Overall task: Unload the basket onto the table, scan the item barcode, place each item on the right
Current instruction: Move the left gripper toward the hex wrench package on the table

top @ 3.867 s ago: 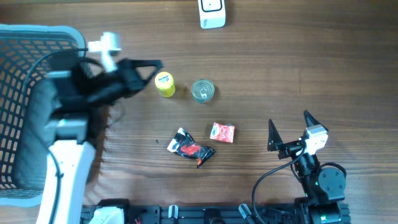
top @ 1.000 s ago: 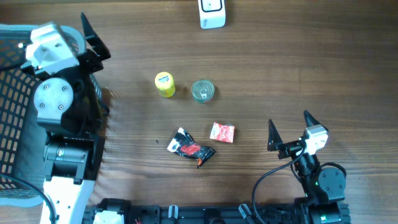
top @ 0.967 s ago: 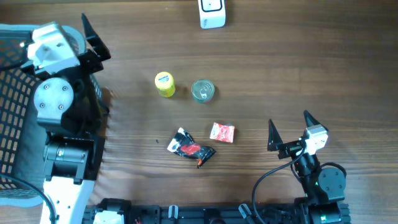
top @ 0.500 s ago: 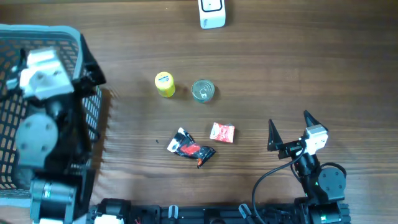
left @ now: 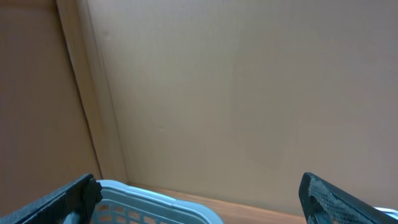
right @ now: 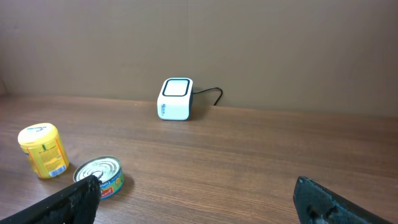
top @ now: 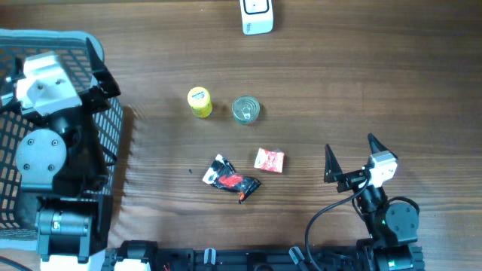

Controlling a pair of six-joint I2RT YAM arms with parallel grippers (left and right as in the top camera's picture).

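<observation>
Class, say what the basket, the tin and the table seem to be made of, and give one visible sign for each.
Basket: probably plastic, matt; pale blue moulded rim, dark mesh walls. Tin: metal, shiny; grey lid with pull ring. Table: wood or wood-look laminate, satin; brown grain lines.

The table [top: 361,75] is lit softly and evenly — a faint barred shadow is thrown right of the basket [top: 53,35]; the overhead view is rendered somewhat soft.
</observation>
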